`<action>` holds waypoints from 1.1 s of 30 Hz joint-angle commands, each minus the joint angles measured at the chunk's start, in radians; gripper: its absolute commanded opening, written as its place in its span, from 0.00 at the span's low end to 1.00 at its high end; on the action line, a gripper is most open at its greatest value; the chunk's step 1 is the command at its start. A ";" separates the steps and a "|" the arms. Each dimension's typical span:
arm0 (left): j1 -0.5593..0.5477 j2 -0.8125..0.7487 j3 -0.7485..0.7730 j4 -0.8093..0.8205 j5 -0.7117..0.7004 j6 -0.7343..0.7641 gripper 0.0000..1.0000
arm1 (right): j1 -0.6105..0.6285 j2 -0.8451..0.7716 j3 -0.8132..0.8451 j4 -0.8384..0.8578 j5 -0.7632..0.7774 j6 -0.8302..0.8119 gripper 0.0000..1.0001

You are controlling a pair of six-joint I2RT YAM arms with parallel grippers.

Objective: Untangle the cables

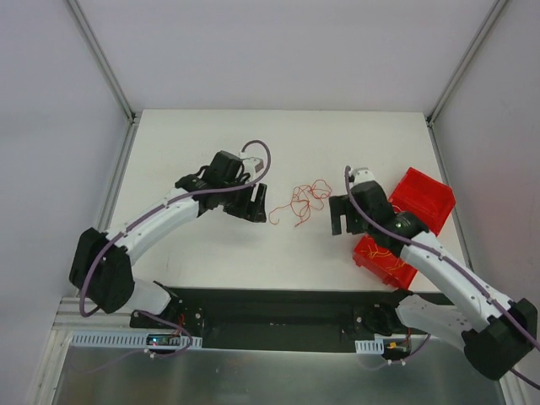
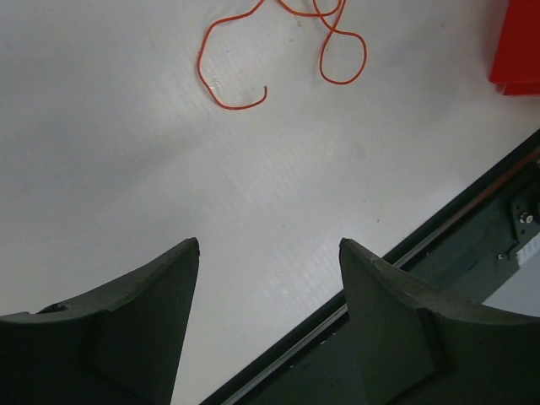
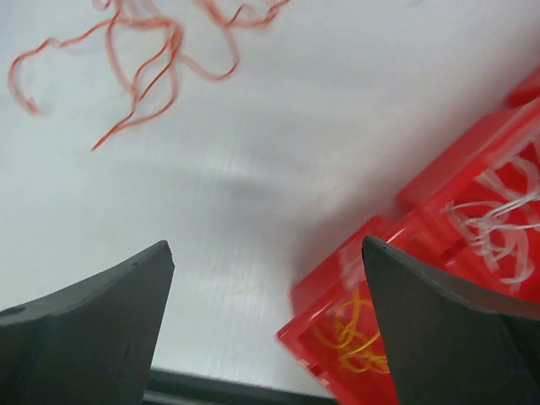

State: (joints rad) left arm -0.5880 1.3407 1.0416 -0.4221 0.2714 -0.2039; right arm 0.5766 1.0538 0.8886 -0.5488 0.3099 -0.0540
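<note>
A loose tangle of thin red-orange cables [image 1: 305, 201] lies on the white table between the arms. It also shows at the top of the left wrist view [image 2: 278, 51] and at the top left of the right wrist view [image 3: 143, 59]. Yellow-orange cables [image 3: 354, 337] and whitish cables [image 3: 498, 219] lie in compartments of a red bin [image 1: 403, 226]. My left gripper [image 1: 253, 204] is open and empty, just left of the tangle. My right gripper [image 1: 342, 216] is open and empty, to the right of the tangle beside the bin.
The red bin's wall [image 3: 354, 270] lies close to my right fingers. A black rail [image 1: 278, 316] runs along the table's near edge and shows in the left wrist view [image 2: 456, 228]. Metal frame posts [image 1: 101, 59] stand at the back corners.
</note>
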 commanded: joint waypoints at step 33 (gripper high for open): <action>-0.059 0.717 0.476 0.034 0.275 0.037 0.00 | 0.016 -0.548 -0.071 -0.201 -0.121 0.066 0.96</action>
State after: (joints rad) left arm -0.6216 2.1616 1.5627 -0.3805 0.5556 -0.1444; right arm 0.5941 0.3908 0.8356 -0.7891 0.2481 0.0257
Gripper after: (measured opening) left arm 0.054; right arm 0.959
